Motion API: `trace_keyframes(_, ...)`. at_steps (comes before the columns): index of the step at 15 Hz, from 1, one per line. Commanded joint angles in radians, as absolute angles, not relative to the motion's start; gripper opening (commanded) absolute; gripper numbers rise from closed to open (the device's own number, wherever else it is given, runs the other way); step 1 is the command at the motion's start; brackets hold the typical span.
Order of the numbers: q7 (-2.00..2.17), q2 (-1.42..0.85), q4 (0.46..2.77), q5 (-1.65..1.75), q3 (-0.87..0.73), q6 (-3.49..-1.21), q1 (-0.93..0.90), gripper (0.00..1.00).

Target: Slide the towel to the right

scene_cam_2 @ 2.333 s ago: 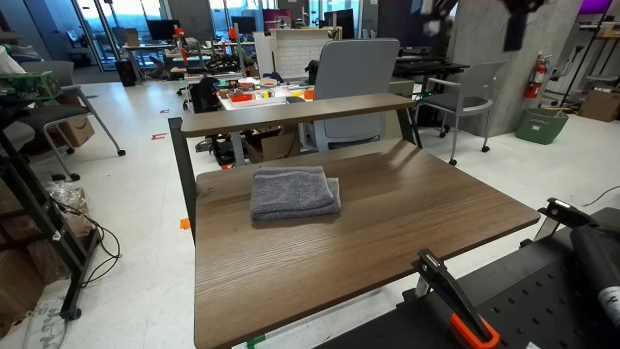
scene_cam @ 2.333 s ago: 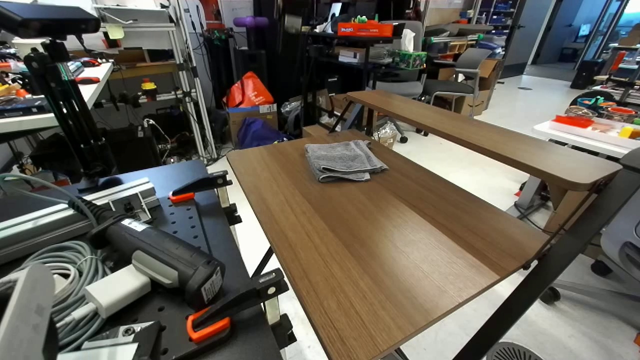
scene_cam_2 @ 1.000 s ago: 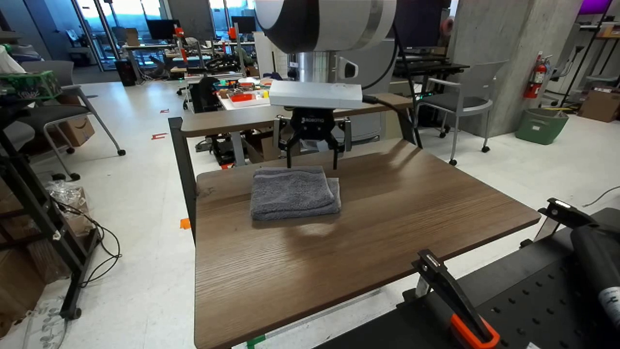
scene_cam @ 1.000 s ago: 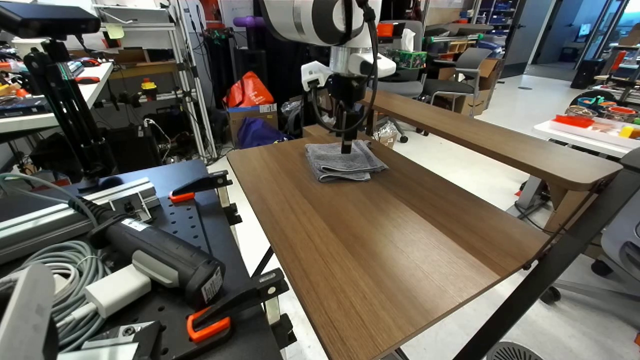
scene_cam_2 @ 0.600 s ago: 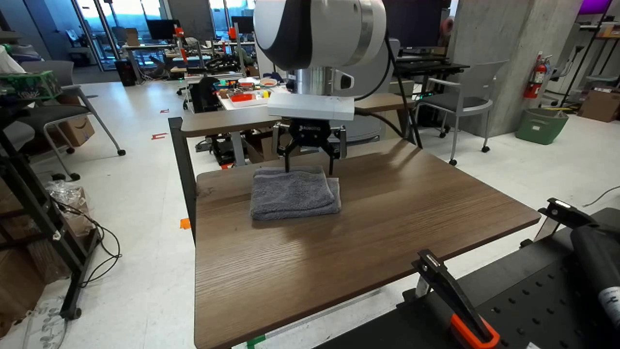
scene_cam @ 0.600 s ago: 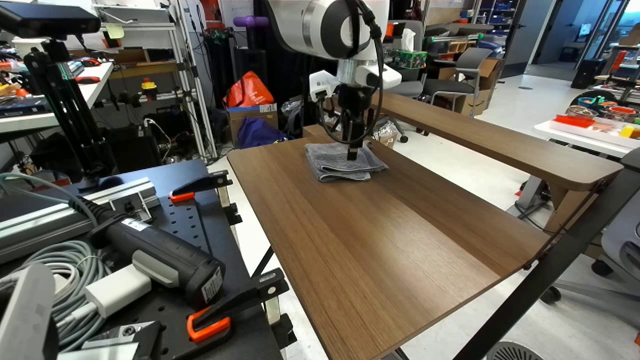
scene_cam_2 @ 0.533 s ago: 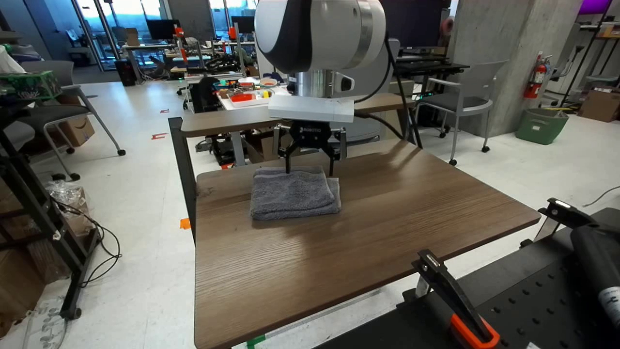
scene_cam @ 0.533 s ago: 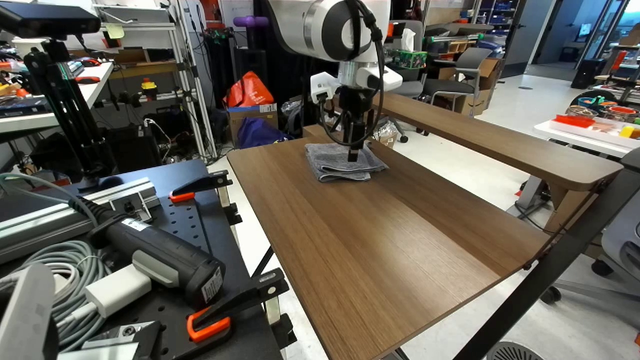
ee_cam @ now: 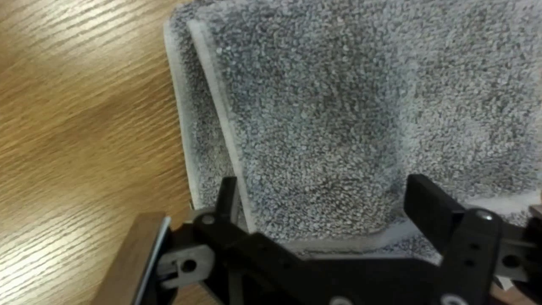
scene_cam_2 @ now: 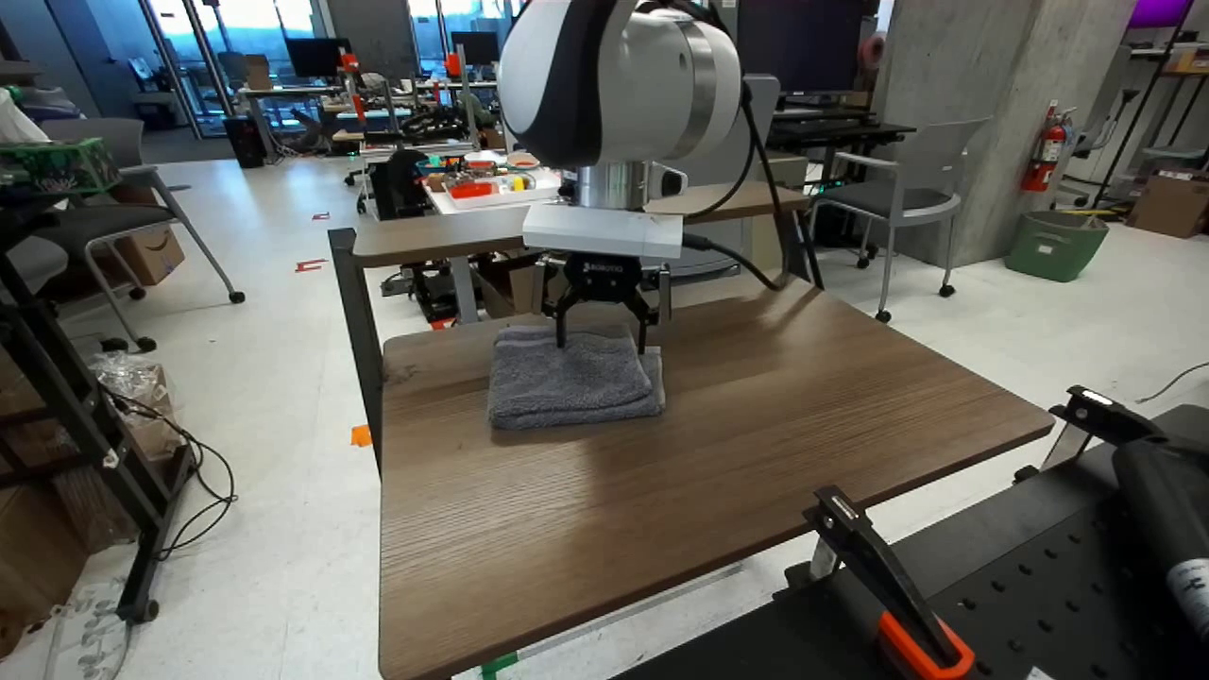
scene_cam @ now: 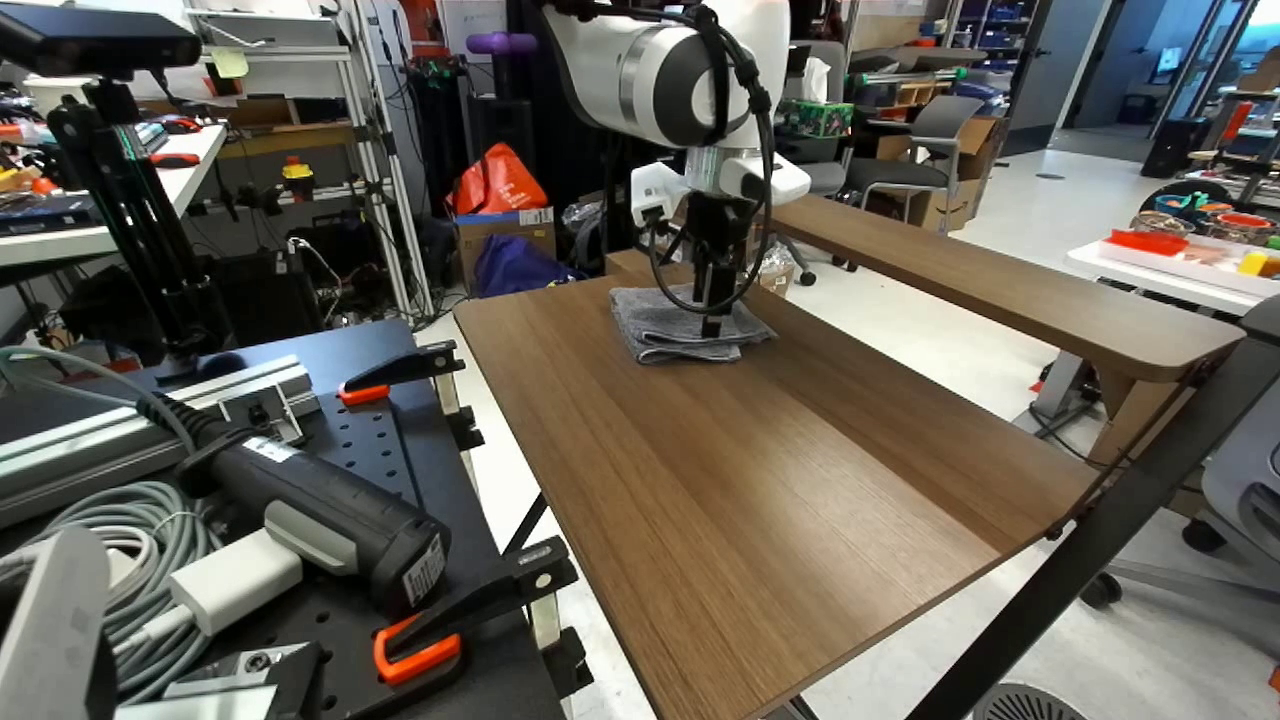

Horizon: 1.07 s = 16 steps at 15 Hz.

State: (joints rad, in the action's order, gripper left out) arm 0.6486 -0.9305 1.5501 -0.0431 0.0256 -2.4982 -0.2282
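The pincer [scene_cam_2: 602, 348] points down over the far part of the towel [scene_cam_2: 571, 392] in an exterior view, its jaws well spread and gripping nothing; whether its tips touch the towel I cannot tell. In the wrist view one finger [ee_cam: 227, 192] shows between the two stepped hems [ee_cam: 218, 93], the other well inside them. The step in hand looks like the approach, with the slide not yet begun. The next move probably calls for a small descent, then closing or pressing on the towel before a low, level drag to the right. The towel lies flat and folded near one end of the tabletop [scene_cam_2: 529, 529], its hems facing left in the wrist view. Its long axis seems to run roughly along the shelf [scene_cam_2: 453, 233], though foreshortening leaves doubt.
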Motion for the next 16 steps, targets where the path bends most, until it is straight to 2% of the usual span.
trace_keyframes(1,0.648,-0.946,1.506,-0.065,0.005,-2.486,-0.258,1.00)
trace_keyframes(16,0.640,-1.037,1.400,-0.076,0.004,-2.435,-0.245,1.00)
